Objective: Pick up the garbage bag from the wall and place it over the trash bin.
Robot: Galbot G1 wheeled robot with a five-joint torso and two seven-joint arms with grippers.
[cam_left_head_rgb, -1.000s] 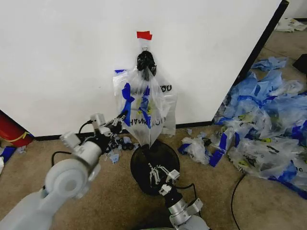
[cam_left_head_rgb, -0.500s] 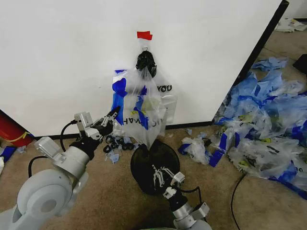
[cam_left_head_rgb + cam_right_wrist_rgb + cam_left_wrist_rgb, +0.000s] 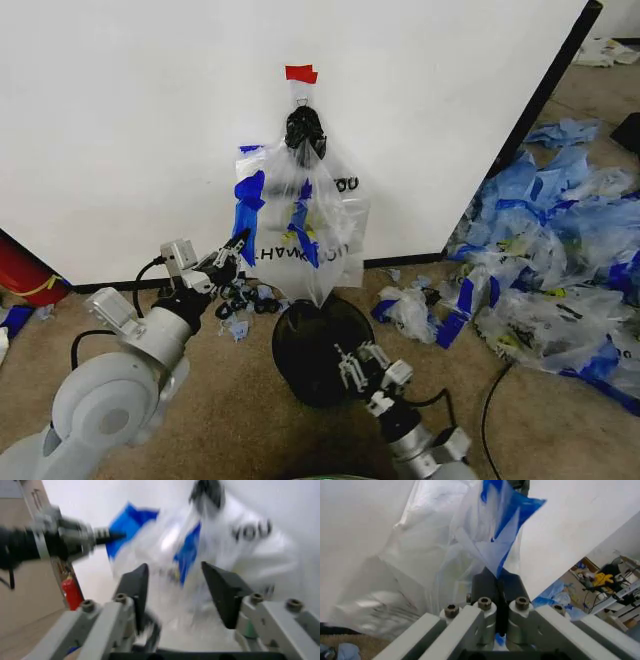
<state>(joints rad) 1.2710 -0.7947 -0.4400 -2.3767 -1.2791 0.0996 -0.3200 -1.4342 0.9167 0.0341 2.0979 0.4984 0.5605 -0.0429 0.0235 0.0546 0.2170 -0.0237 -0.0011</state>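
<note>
Head view: garbage bag (image 3: 300, 235) hangs on wall (image 3: 120, 110) from hook under red tape (image 3: 300, 73), directly above trash bin (image 3: 320, 345). Left gripper (image 3: 238, 243) pinches bag's blue handle edge, left of bin. Right gripper (image 3: 358, 365) over bin, jaws spread, empty.

Left wrist view: fingers (image 3: 487, 583) clamped on blue-and-clear film; thin, limp, slippery, likely tears easily. Doubled handle looks like safest hold.

Right wrist view: open jaws face bag (image 3: 215, 551).

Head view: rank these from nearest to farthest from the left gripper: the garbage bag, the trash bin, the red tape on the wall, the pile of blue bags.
1. The garbage bag: the left gripper is shut on its blue handle.
2. The trash bin: on the floor below the bag, toward the robot's right.
3. The red tape: high on the wall, above the bag.
4. The pile of blue bags: far right on the floor.
</note>
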